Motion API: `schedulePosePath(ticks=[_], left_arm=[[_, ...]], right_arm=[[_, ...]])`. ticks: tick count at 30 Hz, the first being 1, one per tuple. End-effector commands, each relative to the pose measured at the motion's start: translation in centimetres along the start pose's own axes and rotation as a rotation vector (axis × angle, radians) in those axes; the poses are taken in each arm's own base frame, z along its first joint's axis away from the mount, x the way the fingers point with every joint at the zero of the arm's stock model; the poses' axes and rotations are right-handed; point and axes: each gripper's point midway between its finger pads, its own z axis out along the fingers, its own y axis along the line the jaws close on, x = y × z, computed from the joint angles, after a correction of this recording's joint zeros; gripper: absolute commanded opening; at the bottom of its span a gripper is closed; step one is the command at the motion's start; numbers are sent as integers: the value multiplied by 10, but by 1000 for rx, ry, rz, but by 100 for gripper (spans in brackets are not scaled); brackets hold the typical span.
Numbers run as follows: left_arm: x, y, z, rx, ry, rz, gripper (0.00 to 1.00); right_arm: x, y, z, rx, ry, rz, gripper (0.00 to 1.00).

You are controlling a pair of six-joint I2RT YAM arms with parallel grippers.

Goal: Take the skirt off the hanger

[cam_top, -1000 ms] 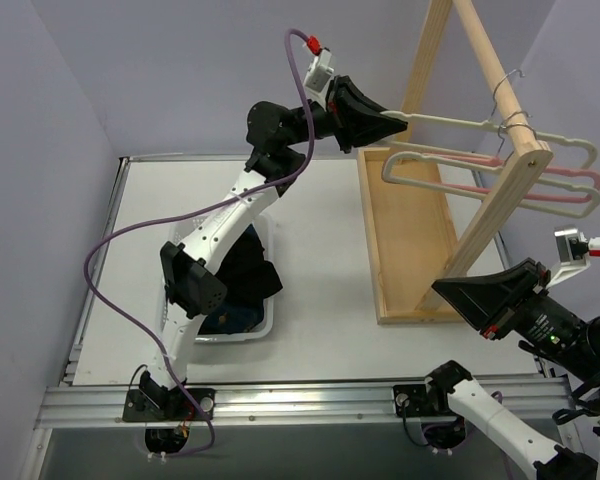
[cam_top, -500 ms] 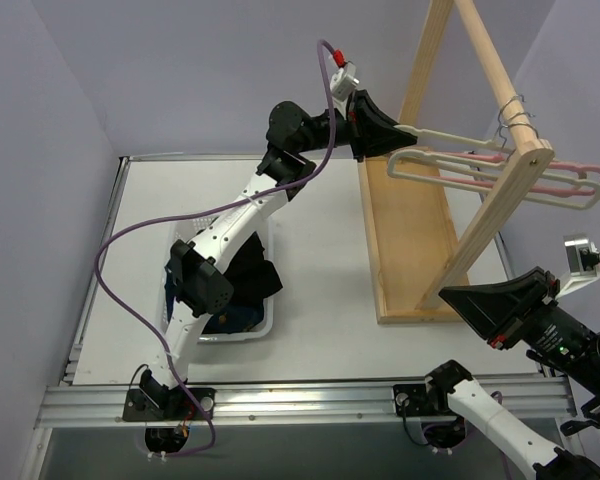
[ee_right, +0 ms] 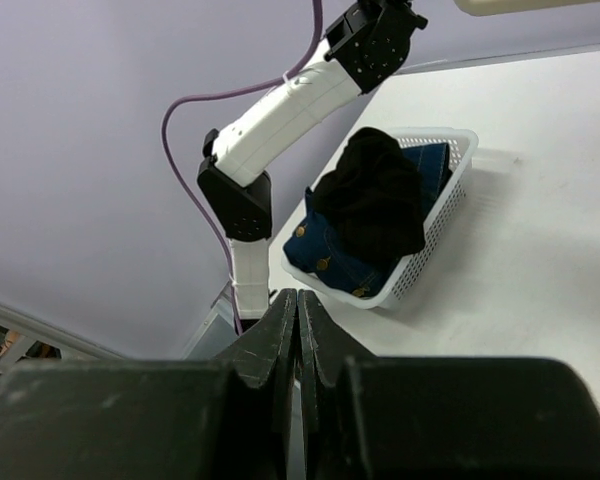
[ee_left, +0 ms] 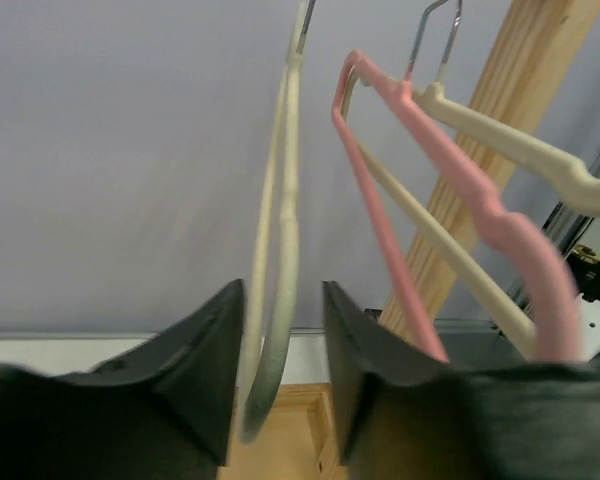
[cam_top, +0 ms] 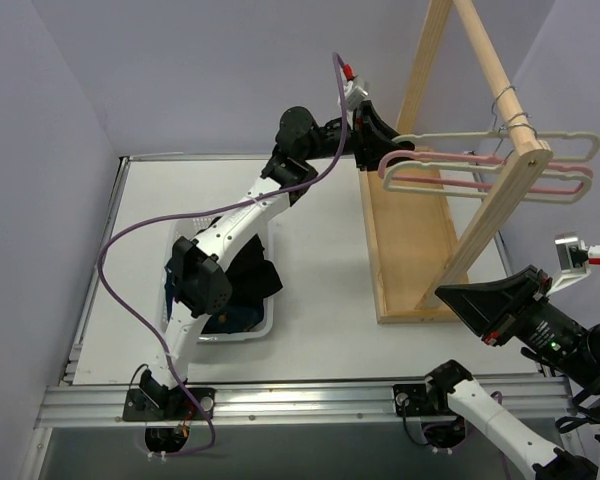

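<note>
One table bears a wooden rack, whose rail runs just beyond the left gripper. Well below that gripper, back toward its arm's base, sits a white basket. The skirt lies in it, off the hanger, a crumpled matte black heap on top of blue denim. The hanger, pale cream and bare, hangs from the rail. Its end loop sits between the left gripper's half-parted jaws with a gap on either side, so nothing is clamped. A pink hanger hangs just beside that gripper. The right gripper, well apart from the rack, is closed tight and empty.
</note>
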Motion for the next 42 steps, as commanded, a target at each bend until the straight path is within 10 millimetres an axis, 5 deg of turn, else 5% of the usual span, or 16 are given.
schedulePosePath(ticks=[1,4,5,8,17,21,22,24,25,29,35,42], left_arm=[[-29,-6,-13,-39,-6,25,50],[-42,-2,-22,-35,-27,22,64],[-48,-4,-24,-30,-36,31,77],[-65,-5,-30,-52,-59,45,95],[-118,19,-79,-324,-123,47,94],[-148,41,-135,-532,-199,18,94],[-134,55,-153,-597,-207,-47,94],[-170,41,-189,-682,-328,6,94],[-173,37,-202,-718,-356,6,94],[-166,13,-253,-907,-366,59,94],[-160,-39,-280,-965,-354,102,94],[-114,-54,-305,-858,-220,-220,94]], right_arm=[[-2,-2,7,-5,-9,-19,0],[-1,-3,10,-6,-5,-19,0],[0,-3,10,-5,-4,-20,0],[1,-5,12,-1,-1,-19,0],[2,-16,14,47,-2,-17,1],[6,-22,23,58,19,-14,18],[7,-23,25,60,23,-11,22],[8,-25,30,67,36,-11,30],[8,-26,31,69,42,-14,32],[8,-33,40,91,46,-23,48],[16,-51,58,139,82,-13,68],[18,-99,71,343,74,-37,100]])
